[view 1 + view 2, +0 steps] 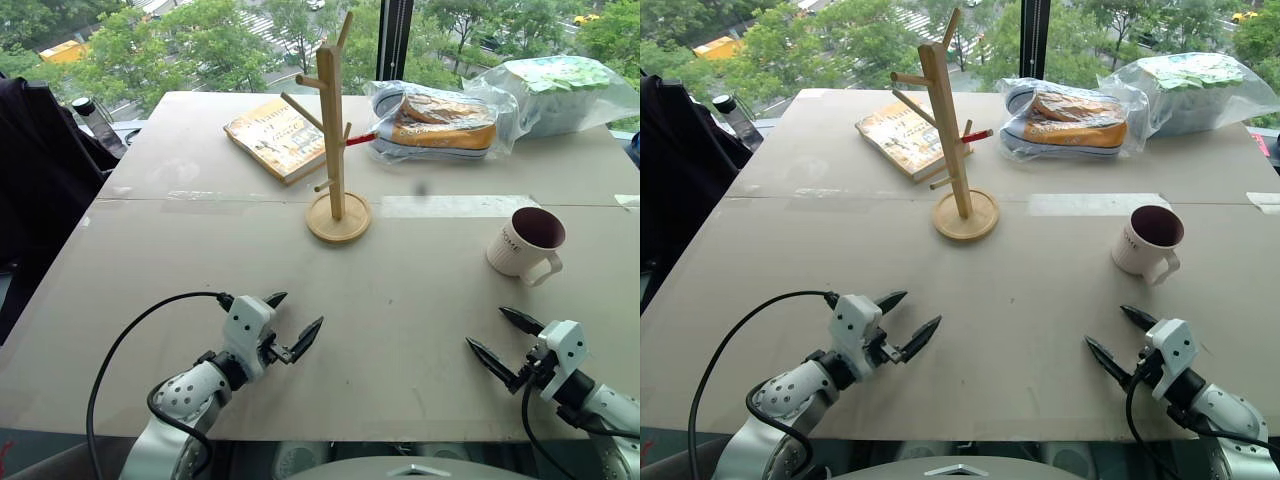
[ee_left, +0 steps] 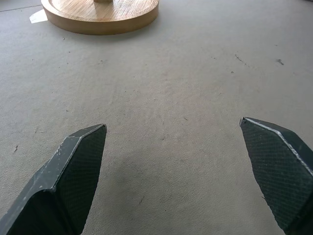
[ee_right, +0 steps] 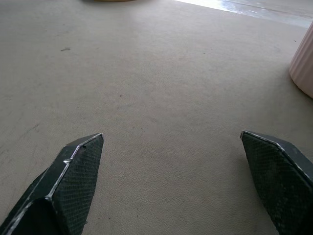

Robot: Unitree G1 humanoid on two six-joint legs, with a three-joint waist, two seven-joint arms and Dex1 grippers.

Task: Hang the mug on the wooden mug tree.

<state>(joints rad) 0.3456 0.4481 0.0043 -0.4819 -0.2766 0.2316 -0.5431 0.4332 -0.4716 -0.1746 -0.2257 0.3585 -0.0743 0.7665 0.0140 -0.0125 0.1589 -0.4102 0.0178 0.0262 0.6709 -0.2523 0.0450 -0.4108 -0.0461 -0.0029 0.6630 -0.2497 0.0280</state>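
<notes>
Small cream-white ceramic mug [image 1: 525, 243] with a dark maroon inside stands upright on the grey-beige table top [image 1: 400, 320], on the robot's right side, mouth up, loop handle turned toward the near edge and the robot. Dark lettering on its side, too small to read.

Right gripper [image 1: 507, 342] hovers low over the near right part of the table, two black fingers spread wide, nothing between them. Mug sits just ahead of it, slightly to the right, near but not touching. In the right wrist view the mug's pale ribbed wall [image 3: 303, 66] shows at the frame edge, off to the side of the finger gap rather than in line with it.

Left gripper [image 1: 292, 322] over the near left of the table, fingers also wide apart and empty, aimed toward the centre.

Tall light-wood mug tree [image 1: 333, 140] with upward-angled pegs stands upright on its round disc base at table centre, well apart from the mug, to its left and farther back. All visible pegs bare. Its base rim [image 2: 100, 14] shows ahead of the left fingers [image 2: 73, 176].

Behind the tree: a yellow-covered book [image 1: 275, 137] lying flat, a shoe in a clear plastic bag [image 1: 440, 122], a second clear bag with a green-and-white package [image 1: 560, 90].
</notes>
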